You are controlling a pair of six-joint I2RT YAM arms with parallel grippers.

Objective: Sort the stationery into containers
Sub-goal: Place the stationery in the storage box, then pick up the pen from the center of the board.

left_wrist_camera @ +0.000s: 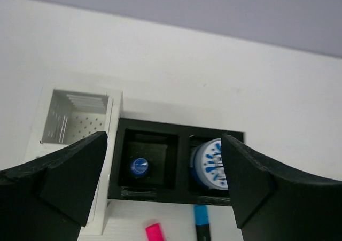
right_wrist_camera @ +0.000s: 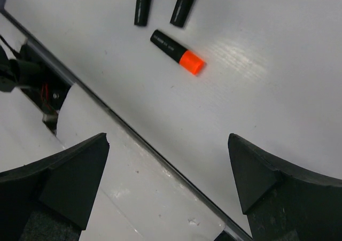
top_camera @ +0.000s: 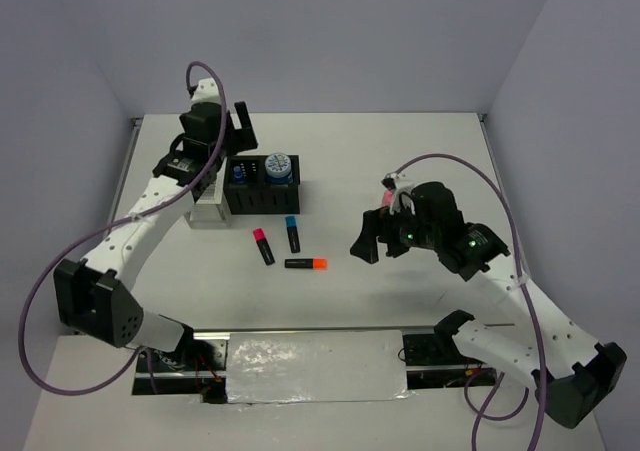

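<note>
Step in hand: the black organizer (top_camera: pixel 262 203) is being filled, two items are seen inside, and the highlighters are judged to be next
Left gripper (top_camera: pixel 236 133): moving right above the black organizer, jaws spread wide apart, nothing gripped
Right gripper (right_wrist_camera: pixel 168 161): hovered over the bare table (top_camera: pixel 400 151) to the right of the orange highlighter (right_wrist_camera: pixel 177 52), jaws wide apart, nothing gripped
Already sorted: the bottle (left_wrist_camera: pixel 139 166) is seen blue cap up in the left compartment, and a round lidded tub in the right one
White organizer (left_wrist_camera: pixel 53 121): set touching the black one's left side; its far compartment looks bare, the near one is hidden by a finger
Left to sort: the pink highlighter (top_camera: pixel 263 245) and blue highlighter (top_camera: pixel 292 233) lie side by side just near of the black organizer; the orange one lies crosswise nearer still, cap to the right
Next move: the right gripper must be lowered and turned so its jaws straddle the orange barrel across its width, then closed
In the way: nothing is seen to block a drop; the left arm is moving above the black organizer
Unsure: a pink scrap (top_camera: pixel 383 200) shows beyond the right wrist, perhaps the pink stick; no second tub can be found
</note>
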